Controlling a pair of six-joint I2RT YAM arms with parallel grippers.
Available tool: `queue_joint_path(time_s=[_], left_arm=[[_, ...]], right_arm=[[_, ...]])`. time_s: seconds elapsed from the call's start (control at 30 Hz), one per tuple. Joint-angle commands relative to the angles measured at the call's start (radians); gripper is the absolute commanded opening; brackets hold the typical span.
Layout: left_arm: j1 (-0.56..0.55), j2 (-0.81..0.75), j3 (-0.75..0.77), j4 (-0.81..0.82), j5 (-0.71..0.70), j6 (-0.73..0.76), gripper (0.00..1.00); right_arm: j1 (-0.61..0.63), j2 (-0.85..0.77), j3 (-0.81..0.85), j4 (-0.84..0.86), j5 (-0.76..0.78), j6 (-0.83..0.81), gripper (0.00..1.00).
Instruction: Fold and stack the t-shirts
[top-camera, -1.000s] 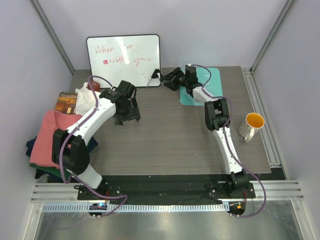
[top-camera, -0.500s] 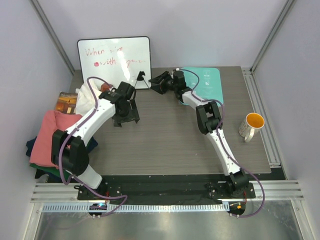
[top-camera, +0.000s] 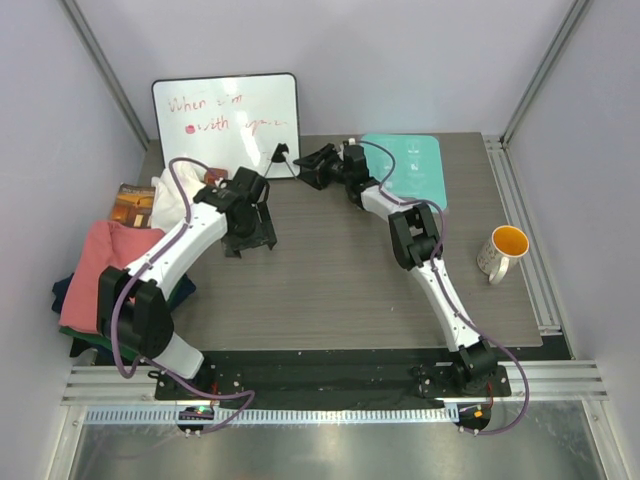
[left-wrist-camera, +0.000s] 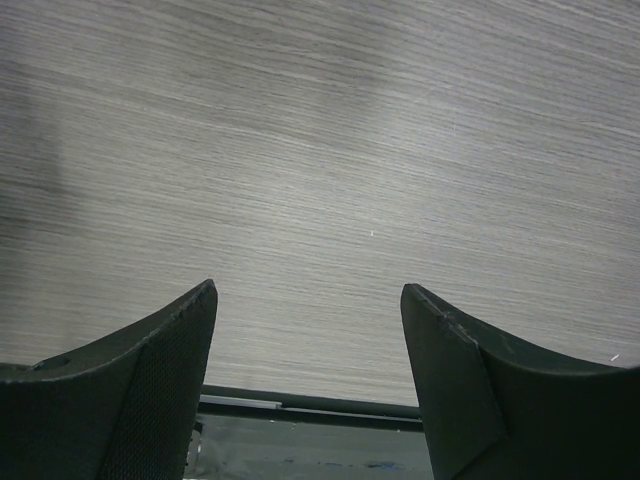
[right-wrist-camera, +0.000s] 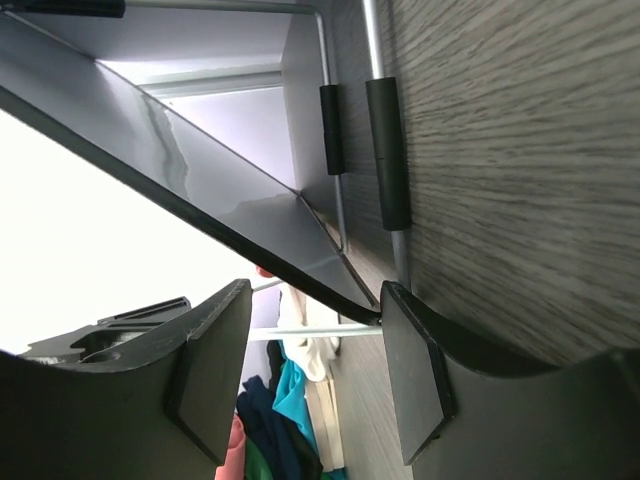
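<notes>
The right claw stands wide, and the lower corner of the black-framed white whiteboard sits between its fingers. It grips nothing I can make out, and whether a finger touches the frame cannot be told. Closing or sweeping sideways here could catch that corner and tip or drag the board, which is propped upright at the far side of the grey wood-grain desk. The left claw is likewise wide and empty, over bare desk. The t-shirts are heaped at the desk's left edge. The plain white t-shirt lies nearest the board, and the salmon-pink t-shirt lies over the navy t-shirt and the dark green t-shirt. The heap seems to spill past the edge. A careless pull on one shirt could drag the others over the side, and a toppling board could land on the white one.
</notes>
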Motion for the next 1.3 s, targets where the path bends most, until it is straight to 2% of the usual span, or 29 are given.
queue_joint_path(time_s=[0.0, 0.1, 0.17, 0.2, 0.27, 0.43, 0.5, 0.67, 0.83, 0.97, 1.13, 1.27], left_arm=[[0.003, -0.058, -0.014, -0.004, -0.027, -0.018, 0.75], [0.003, -0.082, -0.027, 0.007, -0.069, -0.025, 0.80], [0.004, -0.101, -0.039, 0.018, -0.088, -0.030, 0.81], [0.004, -0.104, -0.043, 0.036, -0.096, -0.035, 0.81], [0.013, -0.102, -0.053, 0.067, -0.094, -0.044, 0.81], [0.026, -0.057, -0.040, 0.108, -0.047, -0.073, 0.81], [0.027, -0.032, -0.040, 0.127, -0.028, -0.079, 0.80], [0.027, 0.019, -0.031, 0.159, 0.002, -0.091, 0.79], [0.026, 0.107, 0.045, 0.170, 0.035, -0.091, 0.78], [0.027, 0.172, 0.081, 0.188, 0.078, -0.098, 0.78], [0.026, 0.230, 0.121, 0.177, 0.114, -0.107, 0.78], [0.032, 0.250, 0.116, 0.196, 0.134, -0.122, 0.78]], right_arm=[[0.010, -0.024, -0.145, -0.015, -0.052, -0.012, 0.61], [-0.024, -0.163, -0.289, -0.024, -0.086, -0.087, 0.63], [-0.037, -0.237, -0.360, -0.070, -0.101, -0.200, 0.64], [-0.050, -0.317, -0.381, -0.142, -0.100, -0.242, 0.65], [-0.060, -0.398, -0.464, -0.177, -0.101, -0.291, 0.65], [-0.074, -0.637, -0.573, -0.476, -0.023, -0.564, 0.66], [-0.074, -0.693, -0.627, -0.561, -0.049, -0.629, 0.66], [-0.041, -0.933, -0.831, -0.633, -0.031, -0.712, 0.66], [0.010, -1.021, -0.877, -0.872, 0.075, -0.857, 0.66], [0.010, -1.052, -0.955, -1.019, 0.089, -0.900, 0.65], [0.012, -1.113, -1.032, -1.079, 0.139, -0.931, 0.65], [0.012, -1.097, -0.978, -1.138, 0.147, -0.943, 0.65]])
